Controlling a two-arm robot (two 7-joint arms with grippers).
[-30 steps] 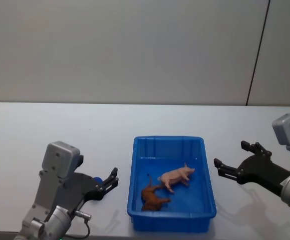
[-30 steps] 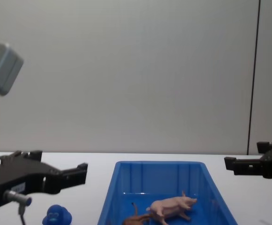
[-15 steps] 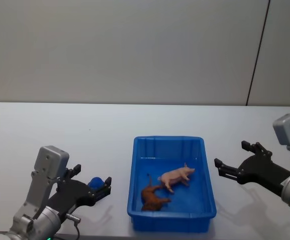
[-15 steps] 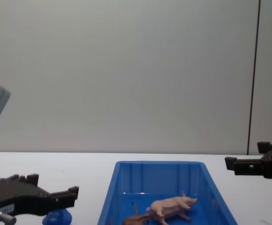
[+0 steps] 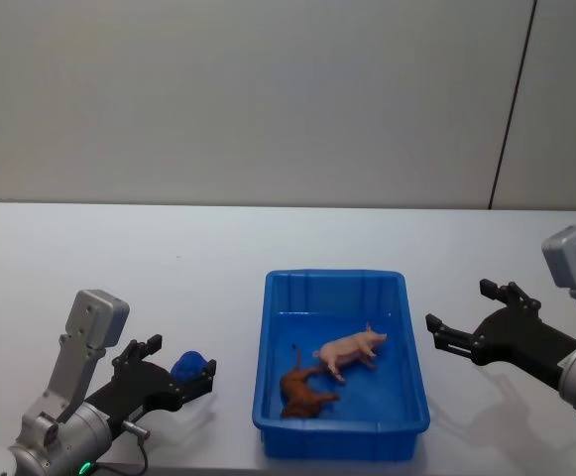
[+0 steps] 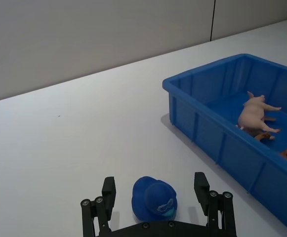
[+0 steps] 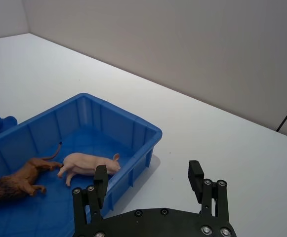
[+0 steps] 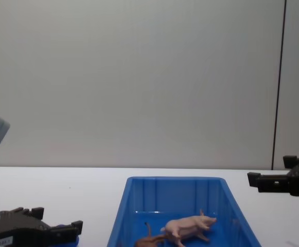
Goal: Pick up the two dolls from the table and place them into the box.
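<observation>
Left claw (image 5: 180,378) has dropped lower and moved a little left since a second ago; it now straddles the blue figure (image 6: 154,198), fingers apart, one each side, not yet touching as far as the left wrist view shows. Nothing else has shifted: right claw (image 5: 463,334) hangs where it was, just right of the box (image 5: 415,372), fingers spread, holding nothing.

Blue figure sits on the surface (image 5: 119,258) left of the box. Pig (image 5: 350,349) and brown animal (image 5: 305,392) already lie inside the box.

Handling guess: blue figure looks like light, hard, smooth plastic, so rigid but slippery. The rounded body may squirt out of a pinch. Best to close across the widest part, low down, fingers square to it.
</observation>
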